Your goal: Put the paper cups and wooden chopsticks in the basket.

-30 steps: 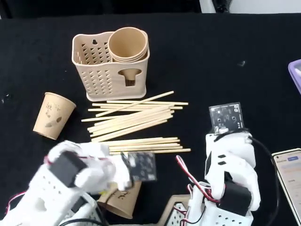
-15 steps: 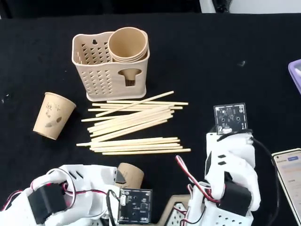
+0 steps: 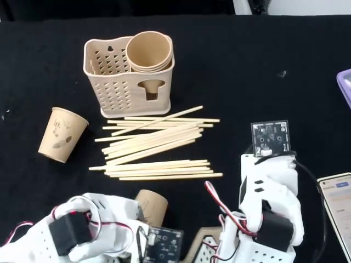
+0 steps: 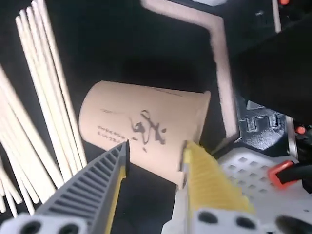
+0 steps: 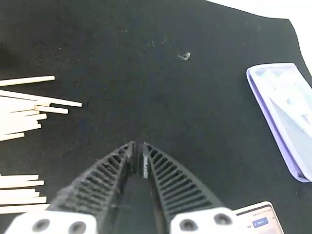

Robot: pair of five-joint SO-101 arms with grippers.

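Note:
The beige slotted basket [image 3: 118, 82] stands at the back left with a stack of paper cups [image 3: 149, 52] in its right half. One loose paper cup [image 3: 62, 134] lies left of the wooden chopsticks [image 3: 156, 143], which lie spread across the middle. Another paper cup [image 3: 152, 207] [image 4: 144, 129] lies on its side near the front. My left gripper [image 4: 155, 158] is open, with its grey finger [image 4: 97, 185] and yellow finger [image 4: 209, 185] either side of this cup's lower flank near the rim. My right gripper [image 5: 139, 158] is shut and empty over bare cloth, right of the chopstick ends [image 5: 29, 105].
A purple tray [image 3: 345, 85] [image 5: 282, 109] lies at the right edge and a phone [image 3: 335, 203] at the front right. The left arm [image 3: 82, 238] and right arm [image 3: 269, 203] fill the near edge. The black cloth is open at the back right.
The left arm drew back toward the near edge. The right arm's wrist shifted slightly. Cups, chopsticks and basket stayed put.

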